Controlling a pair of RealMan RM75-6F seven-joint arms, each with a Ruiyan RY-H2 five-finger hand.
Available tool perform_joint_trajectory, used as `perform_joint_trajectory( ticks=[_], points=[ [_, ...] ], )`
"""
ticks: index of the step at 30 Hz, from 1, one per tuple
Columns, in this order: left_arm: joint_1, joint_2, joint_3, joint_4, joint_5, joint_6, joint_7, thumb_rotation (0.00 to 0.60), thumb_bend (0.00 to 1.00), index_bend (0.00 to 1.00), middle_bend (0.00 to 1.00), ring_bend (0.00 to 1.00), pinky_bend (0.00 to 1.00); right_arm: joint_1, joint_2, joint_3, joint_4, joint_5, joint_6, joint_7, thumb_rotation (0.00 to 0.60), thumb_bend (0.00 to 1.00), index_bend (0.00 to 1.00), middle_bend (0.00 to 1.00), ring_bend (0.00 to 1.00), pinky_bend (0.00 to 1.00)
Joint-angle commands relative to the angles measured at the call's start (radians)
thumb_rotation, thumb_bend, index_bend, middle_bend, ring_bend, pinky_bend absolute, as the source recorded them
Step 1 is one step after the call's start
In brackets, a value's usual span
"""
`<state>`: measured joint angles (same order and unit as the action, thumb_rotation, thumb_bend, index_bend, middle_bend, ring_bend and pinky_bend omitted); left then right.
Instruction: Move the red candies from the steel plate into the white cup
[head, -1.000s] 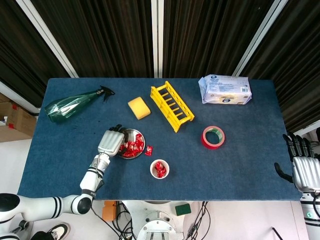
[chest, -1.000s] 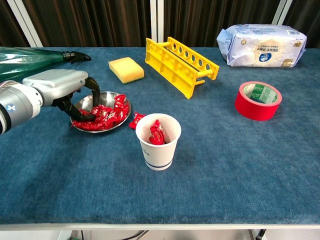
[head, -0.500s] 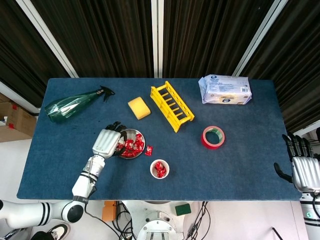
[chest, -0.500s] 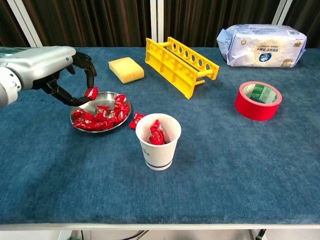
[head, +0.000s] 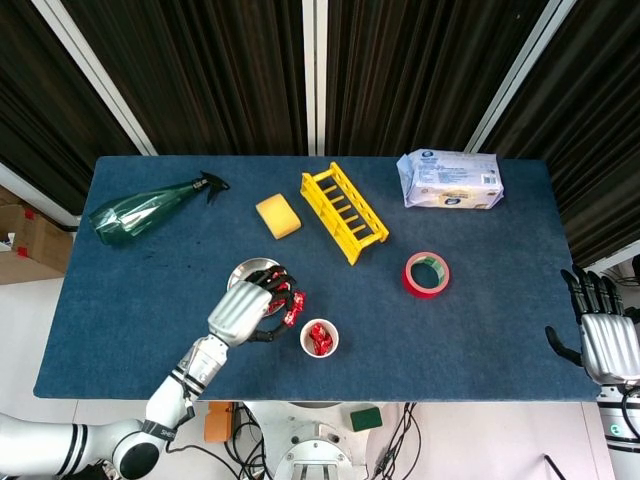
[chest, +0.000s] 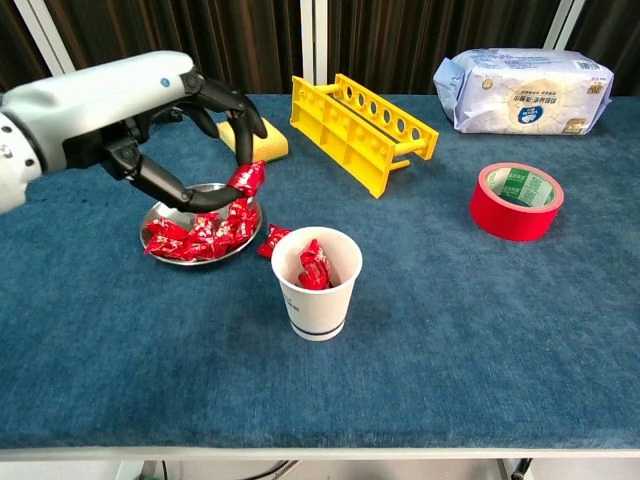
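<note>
Now left hand (chest: 160, 120) pinches candy (chest: 246, 179) above plate (chest: 160, 216); I carry over cup (chest: 317, 283), release low. Right hand (head: 605, 340) idle, fingers spread.

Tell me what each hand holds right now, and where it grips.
The left hand pinches one red candy by its wrapper between thumb and fingertip, above the plate. The right hand holds nothing, fingers apart.
</note>
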<state>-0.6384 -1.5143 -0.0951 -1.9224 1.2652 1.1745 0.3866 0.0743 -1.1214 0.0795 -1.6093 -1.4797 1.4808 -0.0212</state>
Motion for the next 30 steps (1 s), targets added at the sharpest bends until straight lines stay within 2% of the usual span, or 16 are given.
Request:
perform_joint_trajectory(
  ticks=[1, 8, 18, 25, 30],
  points=[
    [-0.016, -0.048, 0.003, 0.003, 0.011, -0.020, 0.011, 0.588, 0.29, 0.52, 0.26, 0.13, 0.25, 0.000, 0.002, 0.000, 0.000, 0.000, 0.001, 0.003, 0.600, 0.30, 0.00, 0.00, 0.00, 0.00],
    [-0.035, -0.121, -0.021, 0.015, -0.022, -0.031, 0.050, 0.589, 0.29, 0.52, 0.26, 0.13, 0.25, -0.001, 0.007, 0.000, 0.002, -0.003, 0.003, 0.015, 0.600, 0.30, 0.00, 0.00, 0.00, 0.00],
    [-0.043, -0.169, -0.016, 0.047, -0.032, -0.039, 0.075, 0.587, 0.29, 0.52, 0.26, 0.13, 0.25, -0.001, 0.008, 0.002, 0.003, 0.000, 0.003, 0.019, 0.600, 0.30, 0.00, 0.00, 0.00, 0.00],
    [-0.039, -0.160, -0.004, 0.052, -0.009, -0.038, 0.080, 0.583, 0.29, 0.34, 0.25, 0.13, 0.25, -0.001, 0.006, 0.002, 0.003, 0.000, 0.003, 0.016, 0.600, 0.30, 0.00, 0.00, 0.00, 0.00],
    [-0.034, -0.153, 0.003, 0.050, -0.003, -0.038, 0.080, 0.584, 0.29, 0.33, 0.25, 0.13, 0.25, -0.001, 0.005, 0.001, 0.003, 0.000, 0.002, 0.012, 0.600, 0.30, 0.00, 0.00, 0.00, 0.00]
  ],
)
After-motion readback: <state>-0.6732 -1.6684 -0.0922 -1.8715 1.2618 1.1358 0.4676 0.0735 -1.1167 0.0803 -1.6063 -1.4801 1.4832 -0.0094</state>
